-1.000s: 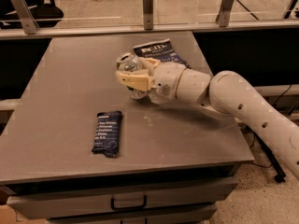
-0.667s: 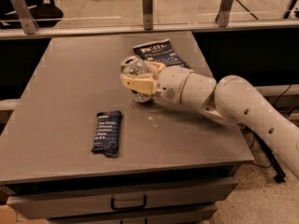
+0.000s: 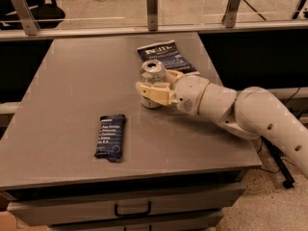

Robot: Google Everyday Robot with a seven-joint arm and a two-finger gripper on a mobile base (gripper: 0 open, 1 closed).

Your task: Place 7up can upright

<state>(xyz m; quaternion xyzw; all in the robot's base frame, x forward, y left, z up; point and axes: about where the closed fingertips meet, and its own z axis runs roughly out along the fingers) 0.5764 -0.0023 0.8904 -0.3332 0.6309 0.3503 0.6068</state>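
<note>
A dark blue snack bag (image 3: 166, 57) lay flat near the far edge of the gray tabletop (image 3: 72, 95), just behind the tool (image 3: 153, 82). A dark wrapped bar (image 3: 110, 137) lay near the near edge, left of the middle.

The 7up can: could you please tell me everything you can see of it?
The can is small, shiny silver metal with a pale green tint, silver top up. It stands upright on the grey table, just in front of a dark blue bag. The pincer is opening around it, one finger across its front, one behind.
</note>
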